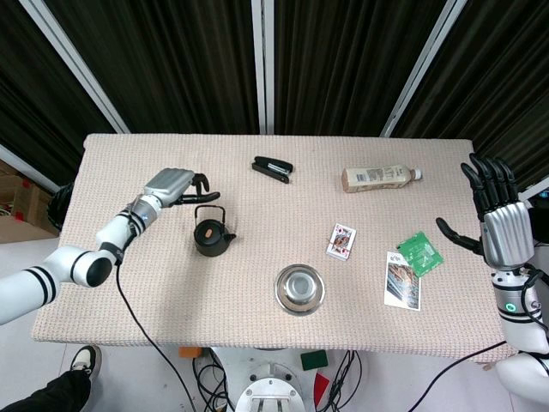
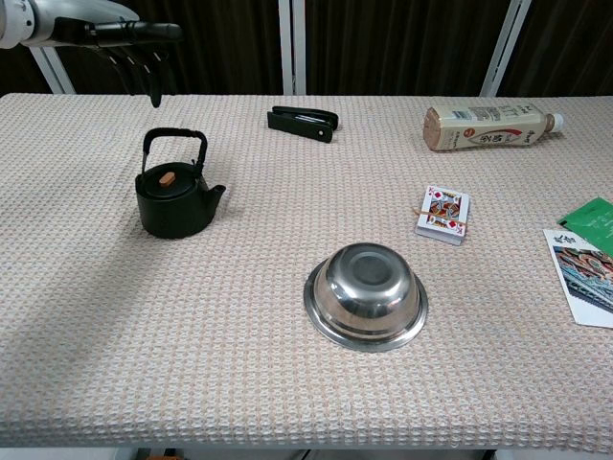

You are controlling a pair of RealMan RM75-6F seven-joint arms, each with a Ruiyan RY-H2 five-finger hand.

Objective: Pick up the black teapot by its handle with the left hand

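The black teapot [image 1: 212, 233] [image 2: 174, 192] stands upright on the left half of the table, its arched handle up and its spout toward the right. My left hand [image 1: 175, 185] [image 2: 105, 36] hovers just behind and above it, palm down, fingers spread and pointing down, holding nothing and apart from the handle. My right hand [image 1: 499, 219] is raised at the table's right edge with fingers spread and empty; the chest view does not show it.
A black stapler [image 1: 273, 168] lies at the back centre, a bottle [image 1: 377, 178] on its side at the back right. A card deck [image 1: 341, 240], a steel bowl [image 1: 299, 288], a green packet [image 1: 421, 252] and a printed card [image 1: 402, 280] lie to the right.
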